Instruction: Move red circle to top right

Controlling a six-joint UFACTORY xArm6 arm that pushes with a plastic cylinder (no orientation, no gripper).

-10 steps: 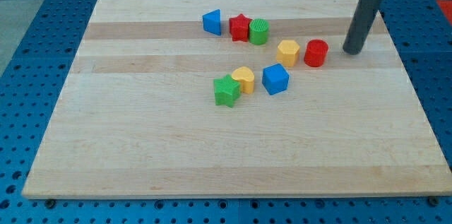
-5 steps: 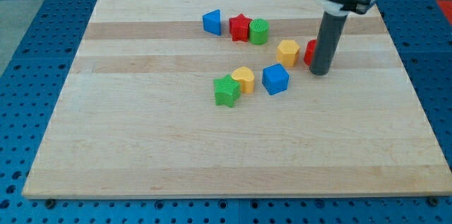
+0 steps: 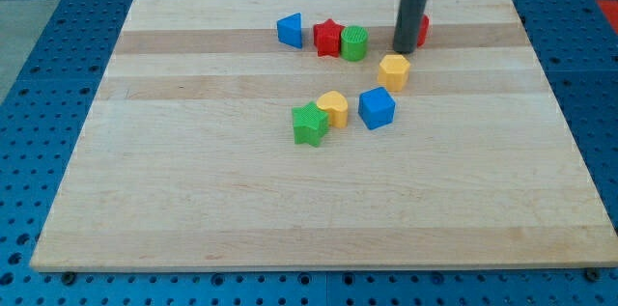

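A pale wooden board [image 3: 193,190] holds small plastic blocks. My tip [image 3: 403,51], a bare dark rod end holding nothing, stands in front of the red circle block [image 3: 423,29], hiding most of it, near the view's top, right of centre. A yellow hexagon block [image 3: 393,71] sits just below.

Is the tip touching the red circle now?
Cannot tell. In the camera view my tip stands in front of the red circle, hiding most of it, so neither contact nor gap shows.
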